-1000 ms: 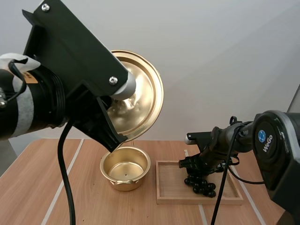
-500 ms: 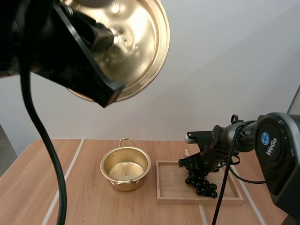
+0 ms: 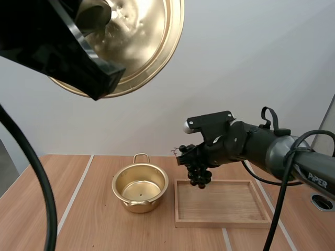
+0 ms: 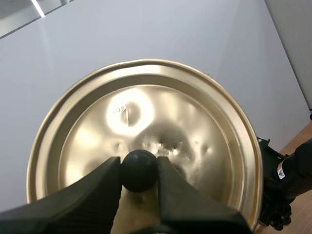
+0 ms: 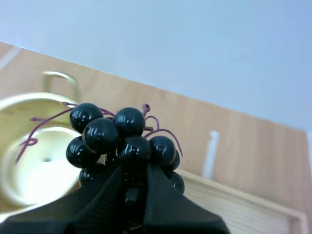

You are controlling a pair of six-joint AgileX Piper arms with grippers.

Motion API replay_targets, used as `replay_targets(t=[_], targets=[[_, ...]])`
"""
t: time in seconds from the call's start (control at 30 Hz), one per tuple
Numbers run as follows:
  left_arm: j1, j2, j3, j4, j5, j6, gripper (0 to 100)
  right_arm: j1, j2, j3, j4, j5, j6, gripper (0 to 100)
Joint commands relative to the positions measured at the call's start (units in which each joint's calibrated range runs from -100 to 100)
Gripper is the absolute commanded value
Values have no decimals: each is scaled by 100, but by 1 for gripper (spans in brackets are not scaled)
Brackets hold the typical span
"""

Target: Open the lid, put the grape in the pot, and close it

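Note:
My left gripper (image 3: pixel 98 20) holds the golden lid (image 3: pixel 141 52) high up, close to the high camera, with the top side facing the camera. Its fingers (image 4: pixel 95 187) pinch the lid's black knob (image 4: pixel 139 169). The golden pot (image 3: pixel 140 187) stands uncovered on the table with nothing inside. My right gripper (image 3: pixel 194 159) is shut on the bunch of dark grapes (image 3: pixel 198 176), which hangs above the left edge of the wooden tray (image 3: pixel 225 215). In the right wrist view the grapes (image 5: pixel 114 134) sit pinched at the right gripper (image 5: pixel 132 178), with the pot (image 5: pixel 31 163) beyond them.
The wooden tray (image 5: pixel 243 207) lies right of the pot and has nothing on it. The pot's looped handle (image 3: pixel 140 156) faces the far side. Bare table stretches to the left of the pot. The raised lid and left arm block much of the high view's upper left.
My right gripper has shut on the grapes, lifted them off the tray and carried them left toward the pot. The left arm has raised the lid higher.

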Motion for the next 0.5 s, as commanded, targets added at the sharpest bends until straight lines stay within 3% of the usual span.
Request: replay_targets(t=[0.0, 0.27, 0.47], targets=[[-16, -1, -47, 127, -17, -79, 0, 552, -447, 24, 56, -404, -140, 0], [-16, -1, -47, 191, -17, -178, 0, 1421, -151, -14, -16, -1382, -149, 0], [-16, -1, -47, 191, -17, -192, 0, 1630, 508, -509, -110, -1380, -149, 0]])
